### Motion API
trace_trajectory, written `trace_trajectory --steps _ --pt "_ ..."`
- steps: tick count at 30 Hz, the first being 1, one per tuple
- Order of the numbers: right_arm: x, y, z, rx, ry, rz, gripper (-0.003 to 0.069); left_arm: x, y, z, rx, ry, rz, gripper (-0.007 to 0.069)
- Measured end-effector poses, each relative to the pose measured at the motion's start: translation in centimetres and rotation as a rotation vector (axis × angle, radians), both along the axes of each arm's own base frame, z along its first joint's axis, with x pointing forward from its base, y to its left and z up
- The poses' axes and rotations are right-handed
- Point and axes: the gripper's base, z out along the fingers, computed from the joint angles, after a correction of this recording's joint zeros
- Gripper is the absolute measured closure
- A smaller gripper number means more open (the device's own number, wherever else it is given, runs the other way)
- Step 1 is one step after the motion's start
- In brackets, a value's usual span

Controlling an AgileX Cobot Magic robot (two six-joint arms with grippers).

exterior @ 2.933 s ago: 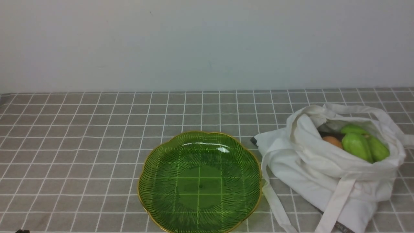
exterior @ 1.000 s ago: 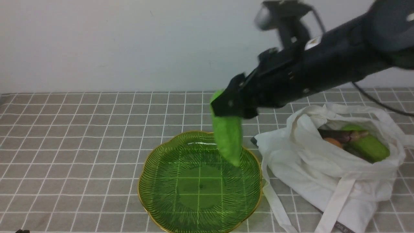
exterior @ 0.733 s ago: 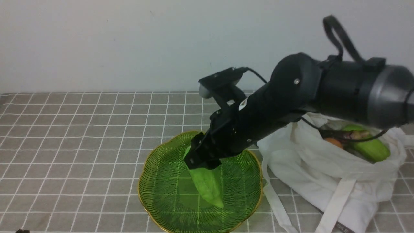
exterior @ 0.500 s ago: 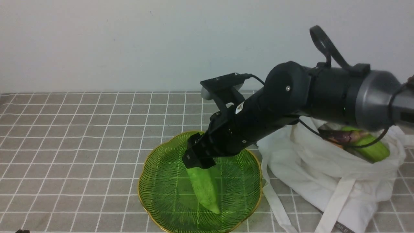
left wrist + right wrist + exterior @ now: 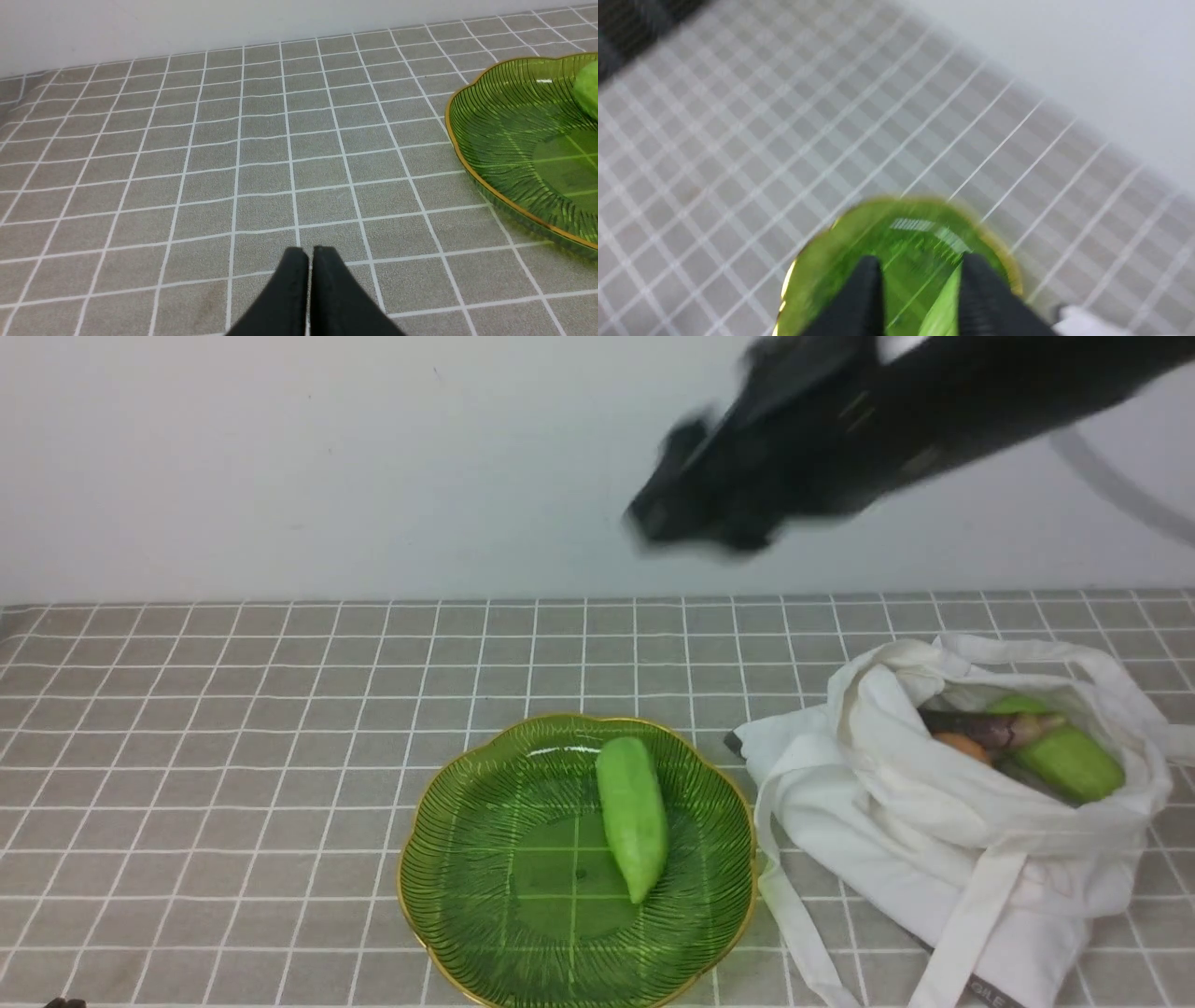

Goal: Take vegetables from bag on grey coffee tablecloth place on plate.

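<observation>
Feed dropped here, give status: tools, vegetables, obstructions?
Right tool open, empty, above plate. Left tool shut, over tablecloth. One gourd on plate, more vegetables in bag. No obstruction seen.

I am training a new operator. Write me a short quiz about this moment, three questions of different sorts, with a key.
1. True or false: a light green gourd lies on the plate.
2. What shows inside the bag? A) nothing B) a green vegetable, an orange vegetable, a dark stalk C) only tomatoes
3. Fill in: the left gripper has its jaws ____.
Key: 1 true; 2 B; 3 shut.
</observation>
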Motion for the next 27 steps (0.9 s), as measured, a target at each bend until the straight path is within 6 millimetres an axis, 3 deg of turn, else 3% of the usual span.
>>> trace_trajectory --steps 1,2,3,5,8,11,12,13,14,15,19,22,27 --pt "0.0 -0.1 0.0 -0.002 -0.001 -0.008 0.0547 0.0 0.0 0.0 0.0 0.0 0.0 0.0629" --pt "-3.0 -3.2 2.8 0.06 -0.094 -0.083 0.0619 0.0 0.0 0.0 0.0 0.0 0.0 0.0629" --pt "-3.3 -3.6 3.1 0.068 -0.106 -0.102 0.0625 0.0 0.0 0.0 0.0 0.0 0.0 0.0629" --pt "-8.0 -8.2 5.1 0.177 -0.223 -0.2 0.0662 0.0 0.0 0.0 0.0 0.0 0.0 0.0629" --pt "-12.6 -12.4 4.3 0.26 -0.346 -0.255 0.0671 0.0 0.0 0.0 0.0 0.0 0.0 0.0629" --pt "-16.7 -15.6 1.4 0.371 -0.482 -0.251 0.0672 0.0 0.0 0.0 0.0 0.0 0.0 0.0629" --pt "-16.7 -15.5 0.7 0.374 -0.49 -0.246 0.0672 0.0 0.0 0.0 0.0 0.0 0.0 0.0629" --pt "-18.4 -16.6 -1.6 0.44 -0.579 -0.221 0.0672 0.0 0.0 0.0 0.0 0.0 0.0 0.0629" --pt "-18.4 -16.6 -2.3 0.433 -0.582 -0.218 0.0672 0.0 0.0 0.0 0.0 0.0 0.0 0.0629" --pt "-20.2 -17.7 -4.2 0.506 -0.677 -0.193 0.0672 0.0 0.0 0.0 0.0 0.0 0.0 0.0629" --pt "-23.0 -19.5 -8.3 0.629 -0.813 -0.164 0.0672 0.0 0.0 0.0 0.0 0.0 0.0 0.0629" --pt "-23.1 -19.7 -9.7 0.596 -0.851 -0.178 0.0672 0.0 0.0 0.0 -0.002 0.0 0.001 0.0629" --pt "-22.7 -19.6 -10.1 0.564 -0.853 -0.186 0.0671 0.0 0.0 0.0 -0.001 0.0 0.001 0.0629"
